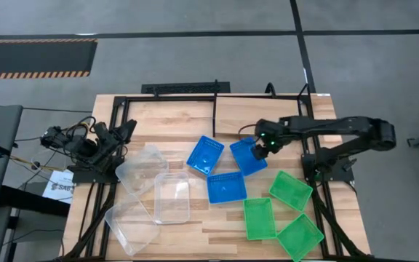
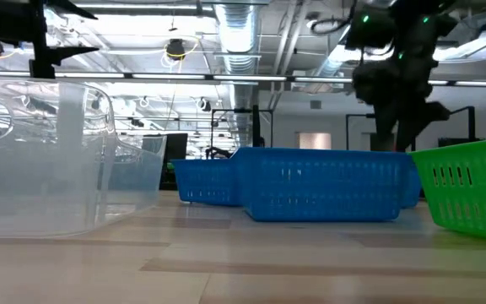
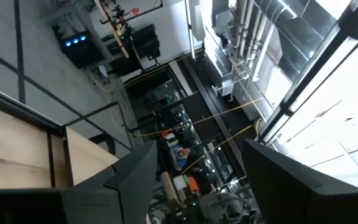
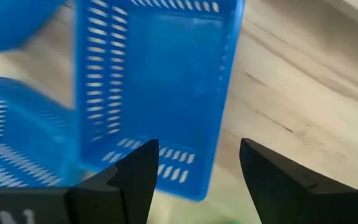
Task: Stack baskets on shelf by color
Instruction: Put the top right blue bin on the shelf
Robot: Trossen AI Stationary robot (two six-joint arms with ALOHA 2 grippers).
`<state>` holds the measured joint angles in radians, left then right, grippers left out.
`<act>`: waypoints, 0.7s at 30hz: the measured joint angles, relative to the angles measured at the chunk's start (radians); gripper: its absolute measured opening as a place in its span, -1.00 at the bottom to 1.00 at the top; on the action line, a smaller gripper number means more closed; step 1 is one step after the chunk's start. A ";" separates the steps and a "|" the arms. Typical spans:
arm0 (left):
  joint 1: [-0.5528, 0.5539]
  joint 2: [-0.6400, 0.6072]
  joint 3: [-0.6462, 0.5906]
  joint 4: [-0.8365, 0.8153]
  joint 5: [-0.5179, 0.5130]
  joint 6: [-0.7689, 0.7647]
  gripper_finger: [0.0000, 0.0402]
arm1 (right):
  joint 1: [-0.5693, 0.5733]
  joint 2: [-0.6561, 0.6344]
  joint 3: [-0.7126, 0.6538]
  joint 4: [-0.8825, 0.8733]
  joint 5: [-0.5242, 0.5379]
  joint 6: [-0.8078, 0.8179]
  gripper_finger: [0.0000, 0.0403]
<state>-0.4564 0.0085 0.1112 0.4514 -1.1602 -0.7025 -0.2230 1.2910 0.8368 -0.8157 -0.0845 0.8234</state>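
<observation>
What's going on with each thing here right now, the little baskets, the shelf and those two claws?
Blue baskets: three, loose on the table, unstacked.
Green baskets: three, lying singly, unstacked.
Clear baskets: three, overlapping, near the left arm.
Shelf: nothing on it.
Right gripper: open, over a blue basket, holding nothing.
Left gripper: open, holding nothing, parked at the table's left edge.

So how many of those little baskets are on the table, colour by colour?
Blue baskets: 3
Green baskets: 3
Clear baskets: 3
Total: 9 baskets
</observation>
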 joint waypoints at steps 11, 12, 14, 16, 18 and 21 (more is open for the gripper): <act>0.000 0.000 0.000 -0.020 -0.003 -0.001 0.12 | 0.008 0.158 -0.001 0.033 0.038 -0.010 0.12; 0.000 0.000 0.000 -0.022 -0.003 -0.001 0.12 | 0.008 0.157 -0.001 0.039 0.039 -0.002 0.05; 0.000 0.000 0.000 -0.030 -0.003 -0.001 0.12 | 0.008 0.157 -0.001 0.043 0.039 0.018 -0.14; 0.000 0.000 0.000 -0.042 -0.003 -0.001 0.12 | 0.006 0.157 -0.001 0.042 0.040 0.022 -0.39; 0.000 0.000 0.000 -0.052 -0.004 -0.001 0.12 | 0.004 0.157 -0.001 0.042 0.040 0.022 -0.66; 0.000 0.000 0.000 -0.053 -0.005 -0.001 0.12 | 0.005 0.156 -0.001 0.045 0.040 0.018 -0.92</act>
<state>-0.4564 0.0086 0.1112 0.3981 -1.1650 -0.7036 -0.2184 1.4471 0.8356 -0.7707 -0.0448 0.8418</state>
